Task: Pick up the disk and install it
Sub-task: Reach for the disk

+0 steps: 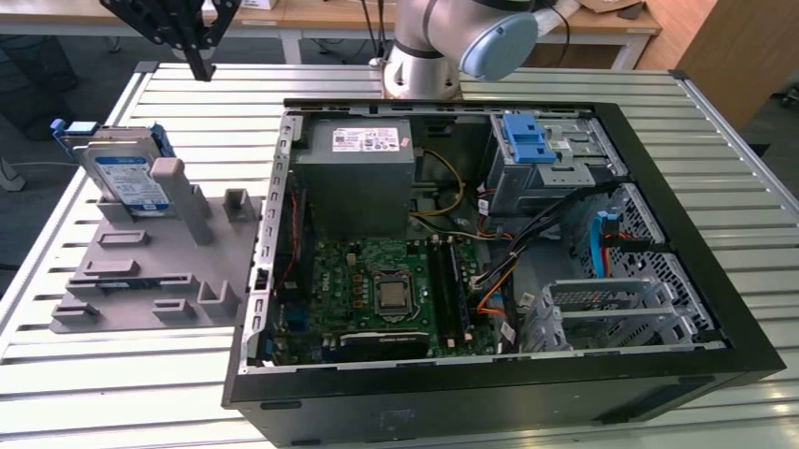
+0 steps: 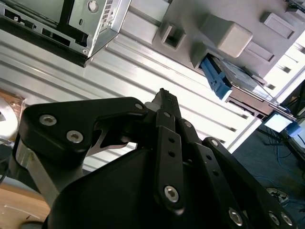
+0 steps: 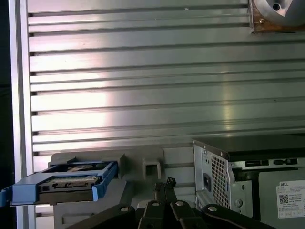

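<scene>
The gripper (image 1: 200,67) hangs high over the table, fingers pressed together, holding nothing. The disk (image 1: 125,180) stands on edge in the grey fixture plate (image 1: 125,281), beside the open computer case (image 1: 500,393). Caution: descending with fingers together would likely end beside the disk, not around it.

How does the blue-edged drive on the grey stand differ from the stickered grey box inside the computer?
The disk stands on edge on the fixture plate, outside the case; the power-supply box sits inside it. The disk is smaller and blue-framed; the power-supply box is plain. Both are grey with labels.
</scene>
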